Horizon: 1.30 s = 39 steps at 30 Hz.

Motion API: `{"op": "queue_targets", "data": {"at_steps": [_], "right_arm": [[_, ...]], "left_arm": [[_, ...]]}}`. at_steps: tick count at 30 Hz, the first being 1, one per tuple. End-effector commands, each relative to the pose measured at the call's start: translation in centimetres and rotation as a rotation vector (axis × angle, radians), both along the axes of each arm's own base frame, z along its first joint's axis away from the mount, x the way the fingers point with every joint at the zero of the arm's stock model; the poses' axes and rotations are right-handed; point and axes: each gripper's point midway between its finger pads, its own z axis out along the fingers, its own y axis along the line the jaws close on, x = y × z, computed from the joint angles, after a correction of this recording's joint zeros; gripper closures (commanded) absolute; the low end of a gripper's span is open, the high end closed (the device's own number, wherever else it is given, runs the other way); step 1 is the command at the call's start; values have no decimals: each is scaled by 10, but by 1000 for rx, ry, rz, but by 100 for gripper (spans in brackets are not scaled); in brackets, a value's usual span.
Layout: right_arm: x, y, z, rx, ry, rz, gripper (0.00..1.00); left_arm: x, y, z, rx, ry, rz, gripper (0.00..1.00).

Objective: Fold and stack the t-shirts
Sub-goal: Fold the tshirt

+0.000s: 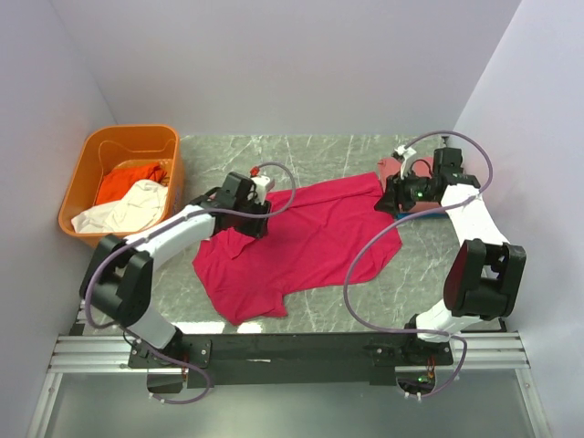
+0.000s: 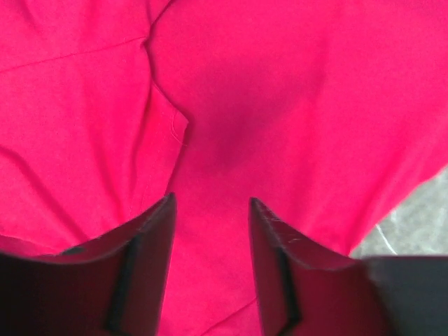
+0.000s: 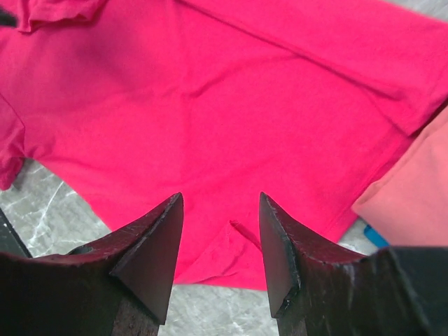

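Top external view: a large crimson-pink soft cloth t-shirt (image 1: pixel 301 242) lies spread and rumpled across the grey marbled tabletop (image 1: pixel 415 283). The left gripper (image 2: pixel 211 200) hangs over its left part, jaws apart, nothing pinched. The right gripper (image 3: pixel 220 199) likewise stands open above the far-right edge, beside a salmon-pink shirt (image 3: pixel 413 196). It looks like light, limp cloth, likely to sag and drag, so it is best pinched at hem or sleeve edges.

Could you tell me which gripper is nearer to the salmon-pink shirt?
Right. The right gripper hangs just beside the salmon-pink shirt; the left gripper sits across the crimson shirt, on its other side.
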Motion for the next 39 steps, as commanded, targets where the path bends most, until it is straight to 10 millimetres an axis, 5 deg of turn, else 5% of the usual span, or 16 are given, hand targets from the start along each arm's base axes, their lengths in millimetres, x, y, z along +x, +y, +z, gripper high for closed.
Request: {"op": "queue_targets", "data": {"at_steps": [1,22,31,39], "right_arm": [[-4,1,12,20,-42,4,46],[-6,-5,12,72,-21,-7,46],[-7,-6,13,88,-13,-8,45],[-8,-6,17,103,-15,-3,46]], "left_arm": [[28,-9,10,38,-82,68,55],[49,-24,-42,288,-68,134,68],[48,-21,-47,334,-72,139,69],[49,-16,-54,401,-91,144,82]]}}
